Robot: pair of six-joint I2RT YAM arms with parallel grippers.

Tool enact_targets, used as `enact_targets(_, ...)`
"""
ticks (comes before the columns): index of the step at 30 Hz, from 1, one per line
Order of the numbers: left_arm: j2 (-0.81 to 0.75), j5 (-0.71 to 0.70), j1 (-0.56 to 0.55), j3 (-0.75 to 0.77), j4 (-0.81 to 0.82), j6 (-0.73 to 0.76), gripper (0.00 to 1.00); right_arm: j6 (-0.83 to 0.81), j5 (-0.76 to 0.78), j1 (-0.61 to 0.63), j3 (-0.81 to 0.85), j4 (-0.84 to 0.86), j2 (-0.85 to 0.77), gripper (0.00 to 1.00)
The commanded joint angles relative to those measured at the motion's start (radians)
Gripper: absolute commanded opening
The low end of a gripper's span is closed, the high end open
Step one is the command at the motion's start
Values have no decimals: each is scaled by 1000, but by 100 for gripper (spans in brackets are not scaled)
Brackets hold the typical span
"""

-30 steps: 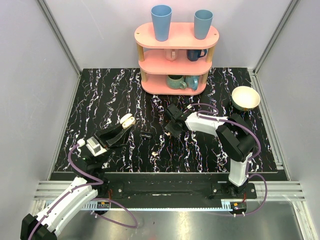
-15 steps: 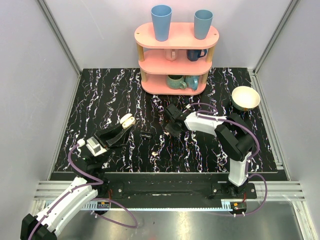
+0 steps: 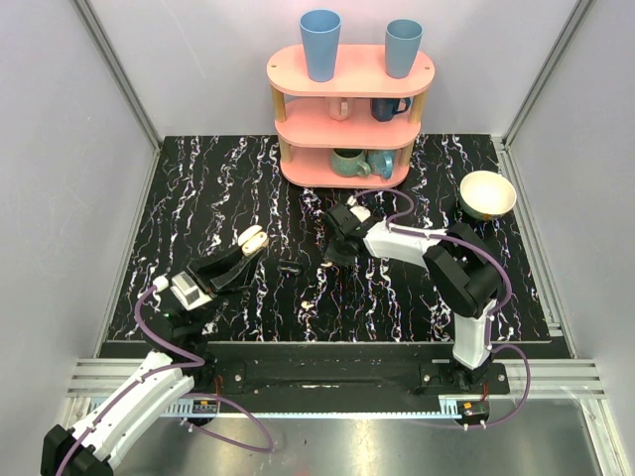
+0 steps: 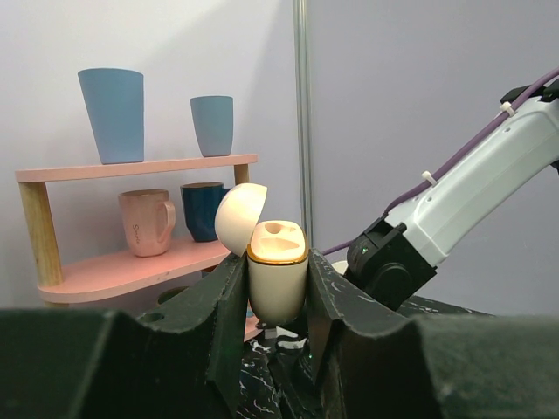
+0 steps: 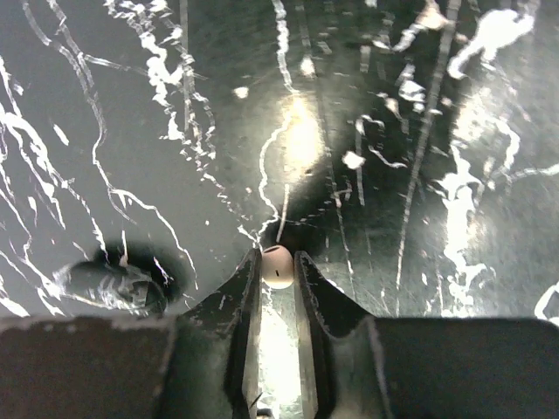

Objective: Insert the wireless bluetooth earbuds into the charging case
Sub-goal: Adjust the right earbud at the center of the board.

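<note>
Two grips at once: my left fingers (image 4: 231,288) clamped the open charging case (image 4: 278,279) above the counter's (image 5: 131,131) near left, while my right fingers (image 5: 251,281) pinched one white earbud (image 5: 277,265) at the counter's middle, well apart.

"What's on that pink shelf (image 3: 349,71)?"
"Two blue cups (image 3: 319,44) on top — a pink mug (image 4: 146,222) and a navy mug (image 4: 203,211) below. A cream bowl (image 3: 487,194) sits off right on the marbled table (image 3: 218,188)."
</note>
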Motion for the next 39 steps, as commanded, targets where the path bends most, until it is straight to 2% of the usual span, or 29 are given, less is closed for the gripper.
enact_targets(1,-20,-17,-3,23,22,9,0,-346,-98,11,-47,138,-61,24)
enact_targets(10,-19,-15,-3,26,18,9,0,-670,-167,11,-110,115,-162,26)
enact_targets(11,-19,-14,-3,26,19,7,0,-707,-219,11,-110,112,-172,26)
enact_targets(19,-3,-6,-3,28,28,3,0,-968,-245,31,-50,-93,-181,27)
enact_targets(25,-9,-5,-3,28,25,4,0,-1062,-241,52,-84,-121,-179,26)
enact_targets(28,-11,-11,-3,28,22,6,0,-1100,-241,58,-107,-119,-196,29)
enact_targets(39,-6,-8,-3,28,28,3,0,-1100,-239,61,-114,-98,-173,31)
